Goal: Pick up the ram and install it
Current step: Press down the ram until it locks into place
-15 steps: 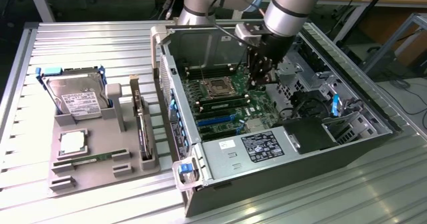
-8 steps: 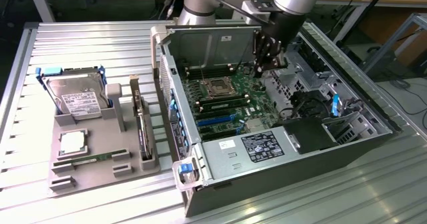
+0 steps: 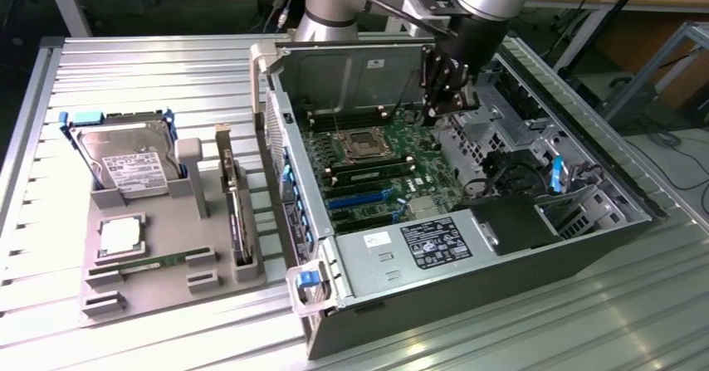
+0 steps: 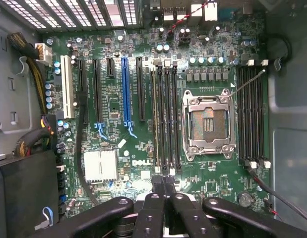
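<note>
Beside the case (image 3: 520,284), on the exterior view's left, one grey tray (image 3: 155,213) rests on the slatted table (image 3: 133,64). It carries one hard drive (image 3: 128,159), one processor (image 3: 119,234), one expansion card (image 3: 235,209) and one ram (image 3: 149,263). The ram stands on its long edge in the tray's near holders. Its long axis runs toward the case, with open tray surface around it.

Inside the case, the gripper (image 3: 449,109) hangs over the motherboard (image 4: 118,99), between the case's rear wall and its drive cage, touching neither. The wrist view shows its fingers (image 4: 155,196) drawn together, tips meeting; nothing is pinched there. Below lie one open socket (image 4: 209,124) and two banks of four ram slots (image 4: 165,119), one bank on either side of the socket.
</note>
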Motion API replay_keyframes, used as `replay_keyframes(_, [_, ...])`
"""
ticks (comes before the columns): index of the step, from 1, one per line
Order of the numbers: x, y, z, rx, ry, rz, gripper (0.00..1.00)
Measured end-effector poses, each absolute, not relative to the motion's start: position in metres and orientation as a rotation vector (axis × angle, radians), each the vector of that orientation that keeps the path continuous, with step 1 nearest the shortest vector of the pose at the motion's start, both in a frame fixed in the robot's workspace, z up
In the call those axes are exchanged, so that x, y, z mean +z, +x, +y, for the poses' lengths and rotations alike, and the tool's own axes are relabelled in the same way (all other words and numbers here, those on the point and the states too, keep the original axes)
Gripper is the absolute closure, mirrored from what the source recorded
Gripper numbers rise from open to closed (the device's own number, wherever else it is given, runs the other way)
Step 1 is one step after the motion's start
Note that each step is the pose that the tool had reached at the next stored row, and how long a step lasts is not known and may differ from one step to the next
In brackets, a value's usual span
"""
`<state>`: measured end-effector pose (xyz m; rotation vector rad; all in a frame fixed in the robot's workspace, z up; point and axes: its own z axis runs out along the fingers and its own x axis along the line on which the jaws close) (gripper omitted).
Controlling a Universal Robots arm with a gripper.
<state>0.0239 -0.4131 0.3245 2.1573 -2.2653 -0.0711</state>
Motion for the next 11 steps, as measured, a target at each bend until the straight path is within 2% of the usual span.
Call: replay_keyframes(11, [0.3246, 0.0239, -0.4131, -0.070, 2.155, -2.269, 0.90])
